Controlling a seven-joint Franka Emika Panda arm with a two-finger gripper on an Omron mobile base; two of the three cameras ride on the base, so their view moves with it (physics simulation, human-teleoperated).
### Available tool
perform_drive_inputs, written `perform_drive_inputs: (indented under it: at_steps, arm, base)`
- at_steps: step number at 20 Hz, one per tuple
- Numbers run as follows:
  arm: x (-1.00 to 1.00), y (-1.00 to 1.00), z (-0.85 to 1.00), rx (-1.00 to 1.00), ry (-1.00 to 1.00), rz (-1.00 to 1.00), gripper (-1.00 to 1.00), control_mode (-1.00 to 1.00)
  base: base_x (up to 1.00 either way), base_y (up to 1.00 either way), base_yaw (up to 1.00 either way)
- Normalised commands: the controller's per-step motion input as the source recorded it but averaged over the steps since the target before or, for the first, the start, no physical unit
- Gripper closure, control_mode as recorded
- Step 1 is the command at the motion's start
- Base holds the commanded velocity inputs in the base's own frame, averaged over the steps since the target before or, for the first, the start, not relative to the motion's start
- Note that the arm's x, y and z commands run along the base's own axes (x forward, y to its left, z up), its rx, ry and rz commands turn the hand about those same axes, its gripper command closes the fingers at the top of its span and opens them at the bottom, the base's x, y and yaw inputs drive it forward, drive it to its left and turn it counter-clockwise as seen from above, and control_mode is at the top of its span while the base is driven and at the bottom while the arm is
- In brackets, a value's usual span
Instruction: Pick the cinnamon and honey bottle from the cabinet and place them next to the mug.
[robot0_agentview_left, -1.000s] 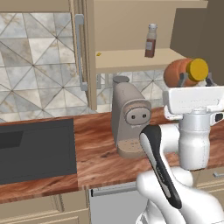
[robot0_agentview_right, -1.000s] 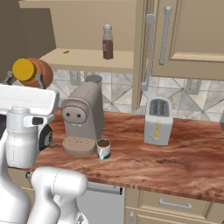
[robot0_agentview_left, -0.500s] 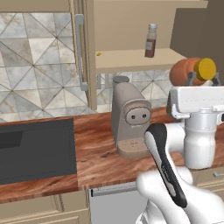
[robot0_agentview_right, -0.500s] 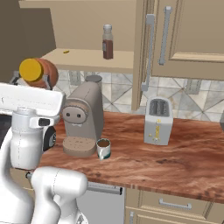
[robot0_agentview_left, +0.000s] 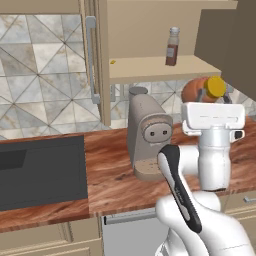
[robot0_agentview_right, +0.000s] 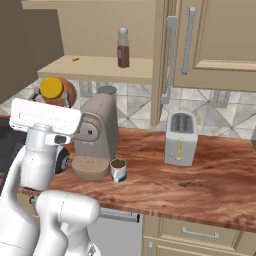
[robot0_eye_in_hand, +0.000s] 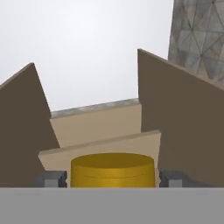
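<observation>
End effector closed on the honey bottle — in the hand view the yellow lid sits squarely between the two finger tips, touching both. In the base views the jar rides above the white hand, clear of the cabinet shelf and in the air over the bench, at about 2 o'clock of the coffee machine in the left view. Cinnamon stands upright on the cabinet shelf, untouched. Mug sits on the bench just at 4 o'clock of the coffee machine's base in the right view, with the toaster well apart at 3 o'clock. Progress, as I judge it: honey bottle picked but not yet set down — roughly a quarter through. Left: carry the jar across, place it beside the mug, then fetch and place the cinnamon.
</observation>
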Motion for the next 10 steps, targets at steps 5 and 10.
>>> perform_drive_inputs:
  at_steps: [5,10]
  arm:
    - [-1.0,-0.32,-1.0,-0.02,0.25,0.0,1.0,-1.0]
    - [-1.0,-0.5,-0.87,0.0,0.08,0.0,1.0,-1.0]
  base:
    - [0.0,0.0,0.0]
    - [0.0,0.0,0.0]
